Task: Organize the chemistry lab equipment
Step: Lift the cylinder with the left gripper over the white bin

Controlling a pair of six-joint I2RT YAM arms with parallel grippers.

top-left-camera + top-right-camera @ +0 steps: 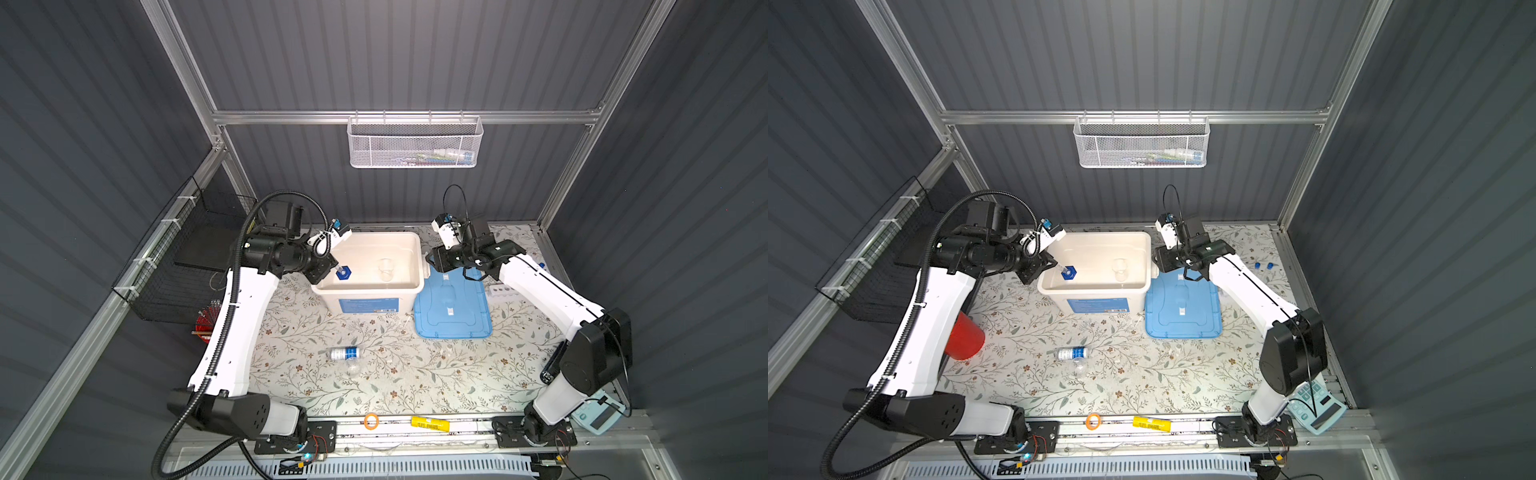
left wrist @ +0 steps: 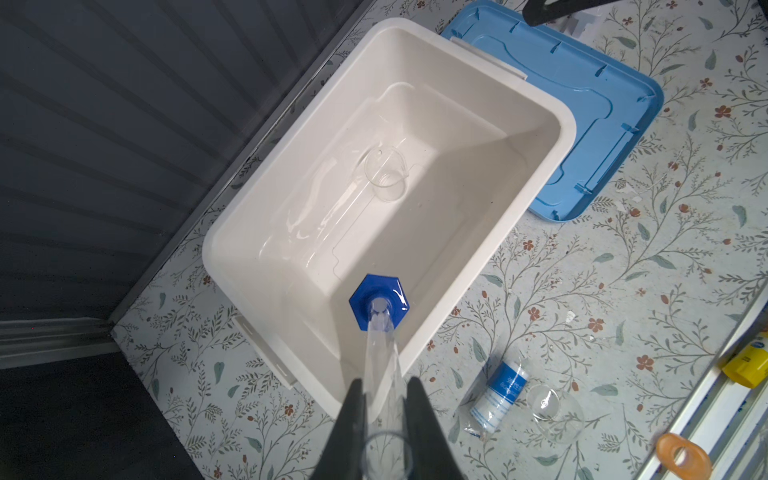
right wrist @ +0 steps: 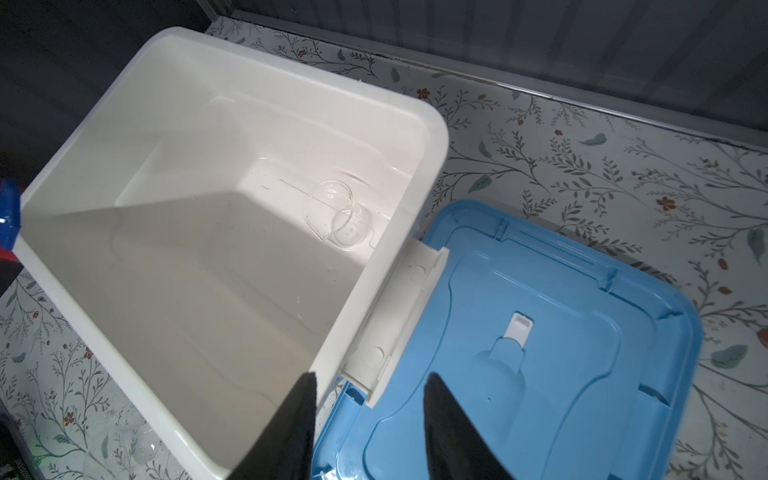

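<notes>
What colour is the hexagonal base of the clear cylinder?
Dark blue hexagonal base, clearest in left wrist view.

We see a pale tablecloth [image 1: 415, 374] patterned all over with grey-green leafy sprigs and small rust-red flowers. The rectangular plastic bin [image 1: 409, 249] is creamy white, with a blue label on one side wall. The flat plastic lid [image 1: 453, 307] is light blue. The clear cylinder [image 2: 380, 332] has a deep blue hexagonal base. We also note a white bottle [image 1: 345, 353] with a blue label, a red plastic cup [image 1: 965, 336], a pale blue calculator [image 1: 1316, 405], an orange ring [image 1: 371, 421] and dark grey ribbed walls [image 1: 395, 54].
</notes>
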